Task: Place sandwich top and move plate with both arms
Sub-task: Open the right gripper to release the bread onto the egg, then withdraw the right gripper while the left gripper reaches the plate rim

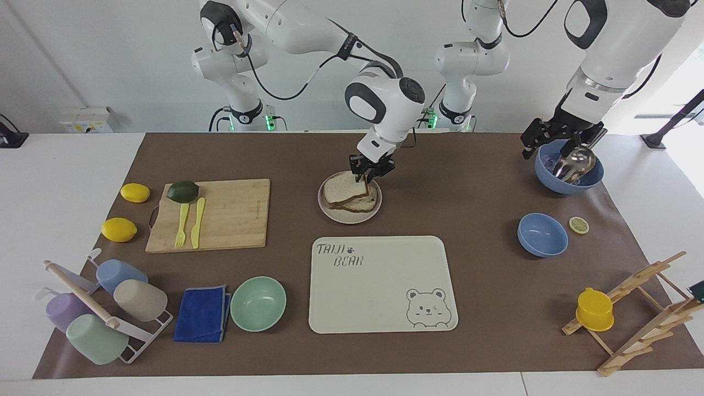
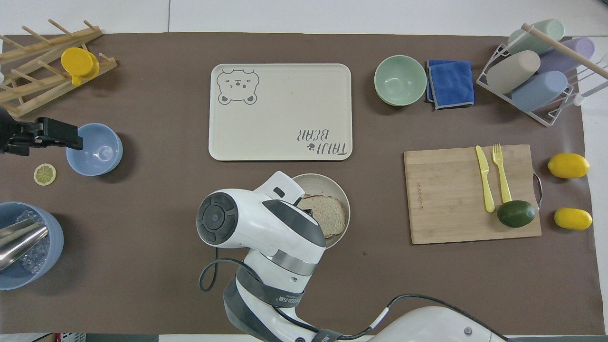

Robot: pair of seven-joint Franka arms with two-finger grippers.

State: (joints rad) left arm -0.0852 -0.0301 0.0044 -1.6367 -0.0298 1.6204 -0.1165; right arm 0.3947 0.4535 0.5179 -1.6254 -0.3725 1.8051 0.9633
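The sandwich top point(image 1: 344, 188) lies on the lower toast slice on the plate point(image 1: 350, 219), in the middle of the mat. The egg is covered. My right gripper point(image 1: 367, 177) is at the edge of the sandwich top nearer to the robots, just above the plate. In the overhead view the right arm's wrist hides that gripper and part of the plate point(image 2: 343, 199); the sandwich top point(image 2: 330, 213) shows beside the wrist. My left gripper point(image 1: 555, 144) waits over the rim of the small blue bowl; it also shows in the overhead view point(image 2: 57, 137).
The cream bear tray point(image 1: 379, 286) lies just farther from the robots than the plate. A cutting board point(image 1: 220, 214) with avocado, fork and knife is toward the right arm's end. A large blue bowl point(image 1: 569, 175) with a metal scoop and a small blue bowl point(image 1: 542, 235) are toward the left arm's end.
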